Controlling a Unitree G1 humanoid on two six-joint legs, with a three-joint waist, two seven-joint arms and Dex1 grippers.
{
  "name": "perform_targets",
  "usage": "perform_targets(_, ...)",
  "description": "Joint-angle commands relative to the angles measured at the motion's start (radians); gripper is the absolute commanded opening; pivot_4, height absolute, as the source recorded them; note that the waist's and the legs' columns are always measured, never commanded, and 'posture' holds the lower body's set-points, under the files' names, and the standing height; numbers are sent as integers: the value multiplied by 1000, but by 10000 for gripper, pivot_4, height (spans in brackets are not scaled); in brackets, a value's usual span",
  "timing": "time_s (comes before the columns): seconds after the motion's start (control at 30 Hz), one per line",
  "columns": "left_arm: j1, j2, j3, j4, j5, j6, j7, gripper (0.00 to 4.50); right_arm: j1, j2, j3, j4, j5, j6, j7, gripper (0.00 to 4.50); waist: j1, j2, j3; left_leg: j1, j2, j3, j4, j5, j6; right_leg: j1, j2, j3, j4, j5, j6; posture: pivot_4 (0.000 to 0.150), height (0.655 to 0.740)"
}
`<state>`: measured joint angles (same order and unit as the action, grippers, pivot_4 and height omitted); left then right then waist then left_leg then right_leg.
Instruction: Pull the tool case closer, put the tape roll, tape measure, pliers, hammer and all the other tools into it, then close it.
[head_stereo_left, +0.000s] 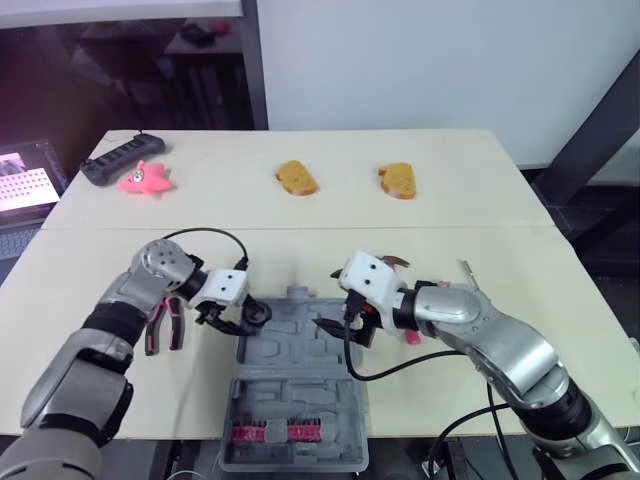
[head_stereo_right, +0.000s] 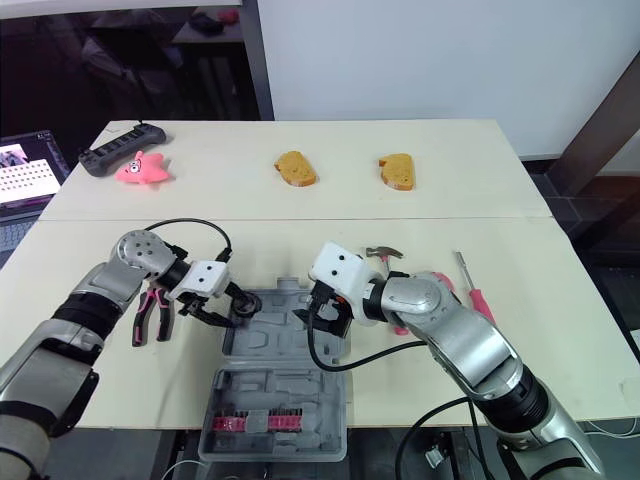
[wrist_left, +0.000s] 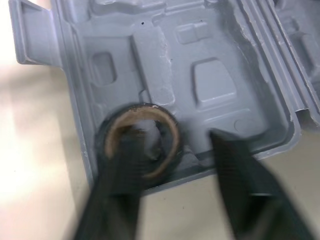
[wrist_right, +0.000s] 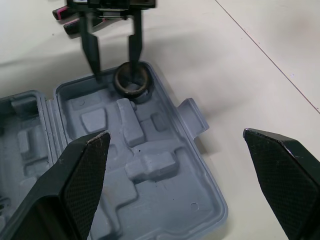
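The tape roll (wrist_right: 142, 82) lay in a corner pocket of the open case (head_stereo_left: 300, 335), toward the tabletop's (head_stereo_left: 420, 225) middle. The left gripper (head_stereo_left: 238, 318) hung at the roll, fingers apart and not clamping it, so the roll looked placed. The right gripper (wrist_right: 174, 136) hung over the case, fingers spread wide, empty. Next would probably be the pliers (head_stereo_left: 163, 325) beside the case.
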<state>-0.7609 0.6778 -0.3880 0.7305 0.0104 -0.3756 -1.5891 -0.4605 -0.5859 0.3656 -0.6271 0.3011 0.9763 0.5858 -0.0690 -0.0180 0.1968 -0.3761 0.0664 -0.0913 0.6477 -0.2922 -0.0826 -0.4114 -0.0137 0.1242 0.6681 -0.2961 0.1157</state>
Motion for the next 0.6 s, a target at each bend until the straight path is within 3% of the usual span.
perform_targets(0.03,-15,11,35,-31,-19,25,-16,35759,-6,5,-29,-38,9,-11,2,45000,0,0,0,0,0,0,0,0,0,0,0,0,0,0,0,1500,7400)
perform_targets(0.47,19,23,147,-98,-117,200,24,35759,6,8,-29,-29,3,-23,0,45000,0,0,0,0,0,0,0,0,0,0,0,0,0,0,0,1500,7400)
perform_targets(0.53,30,12,167,-92,-126,218,43,30626,7,9,-28,-27,1,-23,-1,45000,0,0,0,0,0,0,0,0,0,0,0,0,0,0,0,1500,7400)
perform_targets(0.6,43,7,179,-96,-128,223,52,22466,8,9,-27,-26,1,-24,-2,45000,0,0,0,0,0,0,0,0,0,0,0,0,0,0,0,1500,7400)
